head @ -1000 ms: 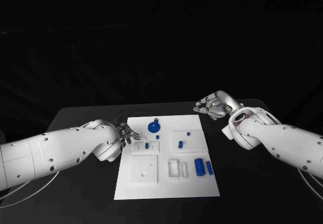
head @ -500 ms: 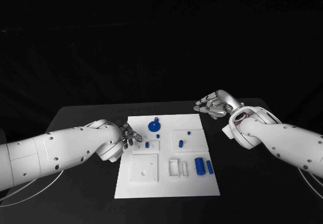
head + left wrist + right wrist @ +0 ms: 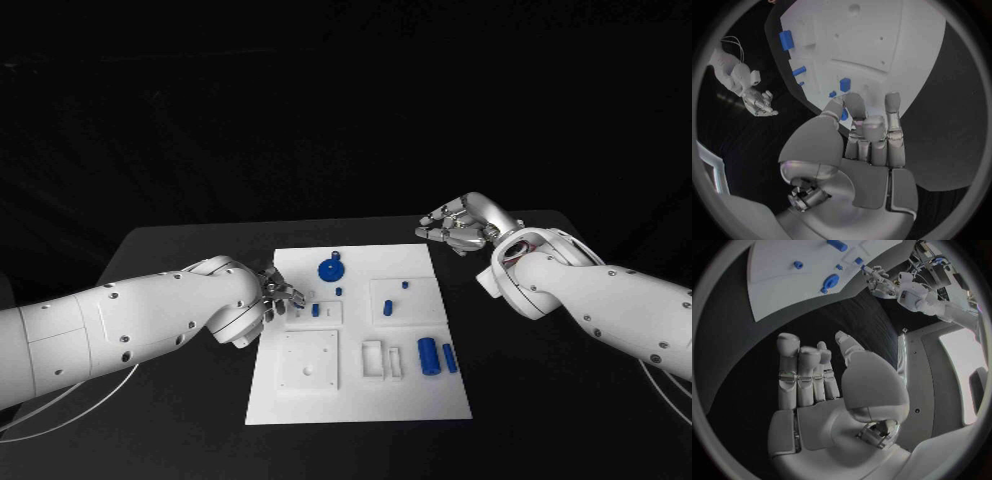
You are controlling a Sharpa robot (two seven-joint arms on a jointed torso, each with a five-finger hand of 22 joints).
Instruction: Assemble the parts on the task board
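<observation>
Several blue parts [image 3: 427,354] lie loose on the task board [image 3: 361,405] — assembly looks barely begun. Left hand [image 3: 277,293] hovers at the board's edge, fingers closed on a small blue part; right hand [image 3: 459,227] waits off-board — open, empty.

Left hand [image 3: 870,150] holding a small blue part, fingers [image 3: 893,112] over task board [image 3: 879,45] edge.

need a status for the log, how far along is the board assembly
Early, it seems. Loose blue parts lie on the task board: a round part and two cylinders. The left hand hovers at the board's left edge near a small blue part, holding another. The right hand is off the board, empty. Nearly all remains.
</observation>
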